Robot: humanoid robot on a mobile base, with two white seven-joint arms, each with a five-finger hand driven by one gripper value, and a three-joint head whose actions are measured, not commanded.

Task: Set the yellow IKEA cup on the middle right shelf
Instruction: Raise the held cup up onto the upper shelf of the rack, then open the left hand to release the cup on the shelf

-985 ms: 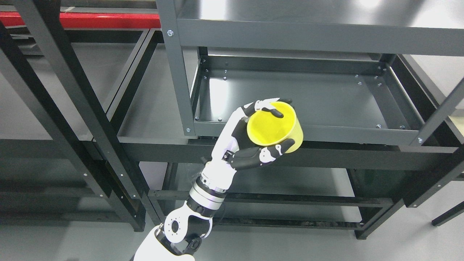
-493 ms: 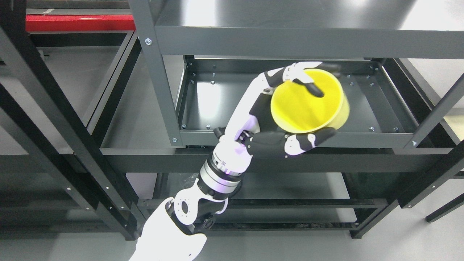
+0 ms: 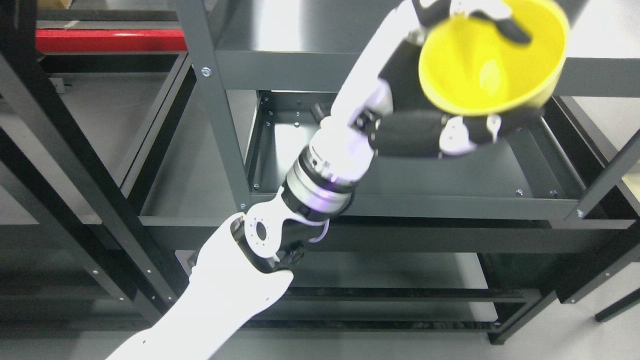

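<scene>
Grey floor and dark metal racks fill your view. At the far left you see black slanted posts [image 3: 75,165] of a neighbouring rack, and behind them at the top a red bar [image 3: 110,40]. Next to these stands the grey shelf unit [image 3: 400,70], with one upright post [image 3: 210,100] near the middle of the picture and a wide front beam across the top.

From the lower left your left arm [image 3: 310,185] comes in, white with a silver wrist ring, and it reaches up and to the right in front of the shelf unit. Below and behind the forearm you see the middle shelf [image 3: 450,175], a dark tray with a low rim and small screws in its corners; its visible part is bare.

At the upper right your left hand [image 3: 450,100] is grasping the yellow cup [image 3: 492,55]. The thumb lies under the cup and the fingers [image 3: 505,27] hook over its upper rim, partly cut by the picture edge. The cup is tilted, its opening turned toward you, so you look into the yellow inside. It is in the air, in front of the top front beam and above the right part of the middle shelf, not touching it.
</scene>
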